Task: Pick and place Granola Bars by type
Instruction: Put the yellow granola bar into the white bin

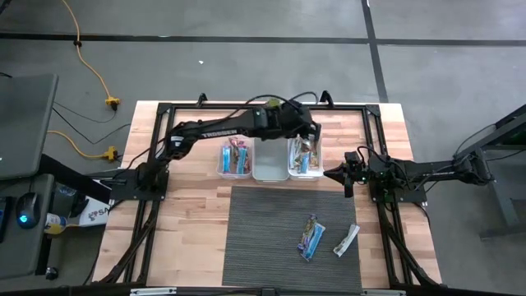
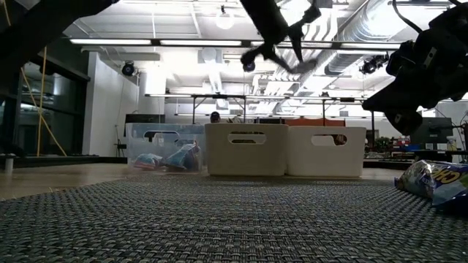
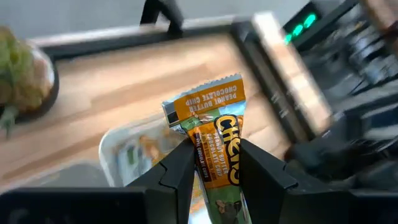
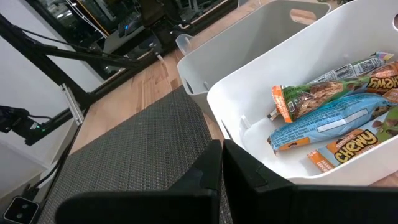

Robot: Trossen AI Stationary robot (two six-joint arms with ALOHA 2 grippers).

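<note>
The left gripper (image 3: 211, 165) is clamped on an orange-wrapped peanut butter chocolate chip granola bar (image 3: 214, 140), its two dark fingers (image 3: 177, 171) pinching the wrapper's lower half while it hangs above the right-hand white plastic bin (image 1: 303, 158). That bin already holds several orange, blue and brown wrapped bars (image 4: 336, 127). Beside it sit an empty middle bin (image 1: 269, 163) and a left bin (image 1: 236, 158) with blue and pink bars. The right gripper (image 4: 222, 163) waits just beside the right-hand bin, fingers pressed together on nothing. A blue-wrapped bar (image 1: 311, 237) and a white-silver bar (image 1: 346, 241) lie on the grey woven mat (image 1: 263, 238).
</note>
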